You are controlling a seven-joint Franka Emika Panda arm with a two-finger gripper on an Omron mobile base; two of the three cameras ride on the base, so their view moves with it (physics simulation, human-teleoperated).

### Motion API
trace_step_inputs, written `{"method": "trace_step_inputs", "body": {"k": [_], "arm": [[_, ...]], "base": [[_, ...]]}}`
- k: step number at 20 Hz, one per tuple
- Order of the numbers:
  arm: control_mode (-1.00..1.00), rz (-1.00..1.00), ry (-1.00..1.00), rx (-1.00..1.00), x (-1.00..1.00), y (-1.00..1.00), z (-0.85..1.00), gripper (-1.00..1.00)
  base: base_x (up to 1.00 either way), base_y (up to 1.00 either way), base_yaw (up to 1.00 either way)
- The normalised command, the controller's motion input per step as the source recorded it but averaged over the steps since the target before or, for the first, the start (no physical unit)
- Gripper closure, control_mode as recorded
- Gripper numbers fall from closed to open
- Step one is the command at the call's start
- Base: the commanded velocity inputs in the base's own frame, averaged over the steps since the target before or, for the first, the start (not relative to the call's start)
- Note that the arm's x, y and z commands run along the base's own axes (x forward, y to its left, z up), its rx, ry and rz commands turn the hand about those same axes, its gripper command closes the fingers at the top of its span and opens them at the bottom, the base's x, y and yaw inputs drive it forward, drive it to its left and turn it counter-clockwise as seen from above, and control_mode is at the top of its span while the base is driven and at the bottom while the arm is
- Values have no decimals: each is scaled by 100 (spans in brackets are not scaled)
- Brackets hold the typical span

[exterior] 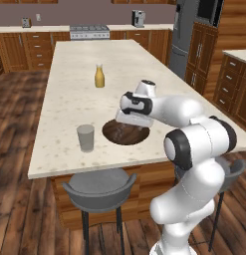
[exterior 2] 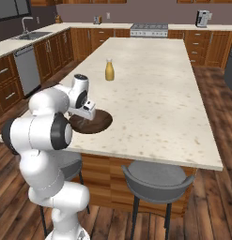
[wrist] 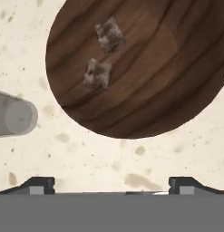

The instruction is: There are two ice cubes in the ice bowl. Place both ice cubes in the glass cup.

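Speckled bench (exterior: 69,99): ice bowl (wrist: 145,68) holds both ice cubes (wrist: 97,74); glass cup (exterior: 85,137) beside it; bottle (exterior: 99,76) farther back. Tool (wrist: 111,185) spread wide, holding nothing.

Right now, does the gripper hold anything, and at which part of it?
Nothing is held. The gripper is open above the counter, and both ice cubes lie in the ice bowl.

Base views flank the ice bowl (exterior: 125,133); hand view looks straight down.
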Motion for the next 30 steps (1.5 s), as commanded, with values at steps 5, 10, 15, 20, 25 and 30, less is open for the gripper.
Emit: {"method": "trace_step_inputs", "body": {"k": [5, 10, 15, 20, 25, 30], "arm": [[-100, -26, 0, 6, 42, 12, -21, -100], [-100, -17, 1, 3, 18, 11, -10, -100], [-100, 0, 11, 0, 13, 1, -30, -100], [-100, 0, 16, 0, 42, 10, -29, -100], [-100, 0, 6, 0, 45, 19, -15, -100], [-100, 0, 0, 0, 38, 3, -30, -100]], "base": [[0, 0, 0], [0, 0, 0], [0, 0, 0], [0, 0, 0], [0, 0, 0], [0, 0, 0]]}}
